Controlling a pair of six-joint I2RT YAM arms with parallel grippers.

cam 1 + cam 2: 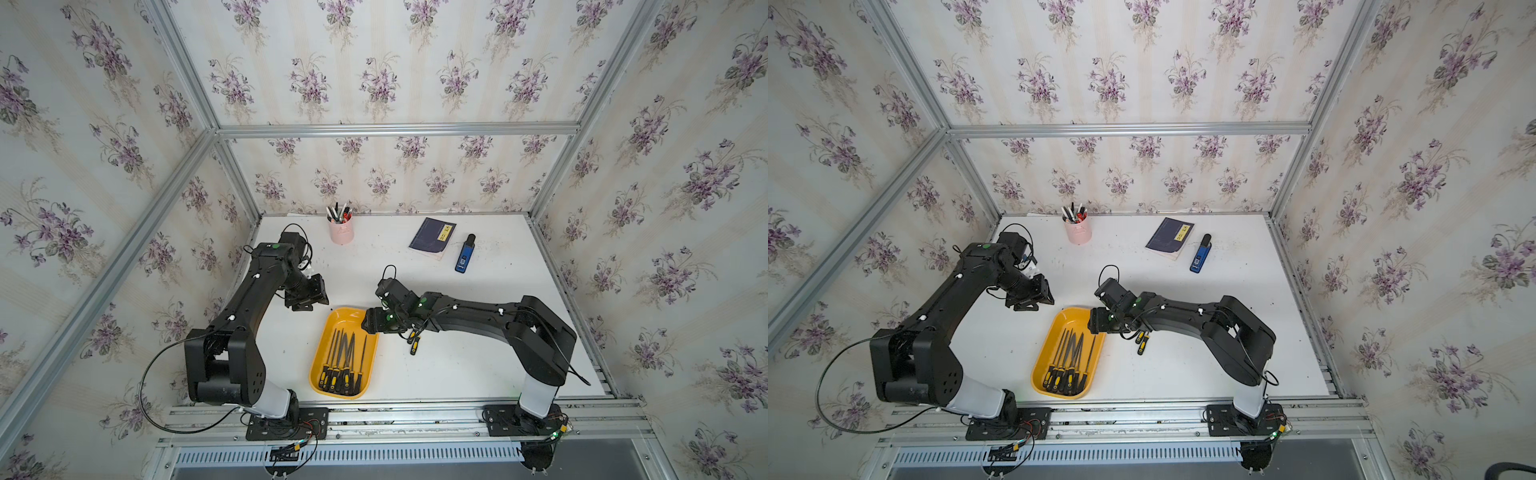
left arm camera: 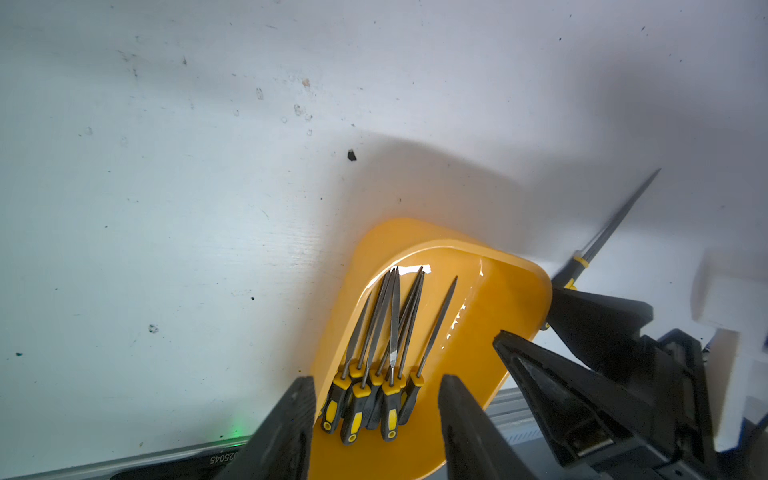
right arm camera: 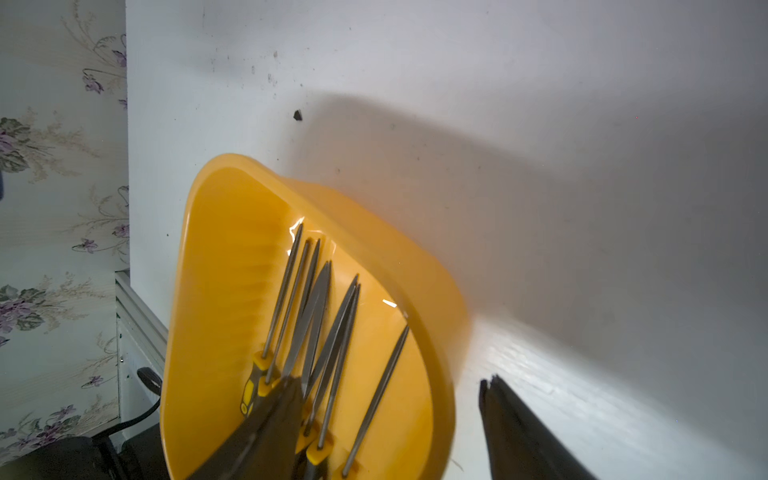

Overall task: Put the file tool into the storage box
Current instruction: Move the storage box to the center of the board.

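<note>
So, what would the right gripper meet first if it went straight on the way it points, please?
The right gripper would probably meet the side rim of the shallow orange-yellow plastic tray, seen between its open jaws; depth is unclear.

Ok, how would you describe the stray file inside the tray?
Find the yellow storage box near the white table's front edge. Inside, most files lie bunched. This file lies alone on the right arm's side, blade clear of them.

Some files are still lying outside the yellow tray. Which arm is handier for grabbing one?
Right, probably. The loose files lie just beneath its forearm, with the right gripper open nearby; the left gripper hovers on the other side of the storage box.
</note>
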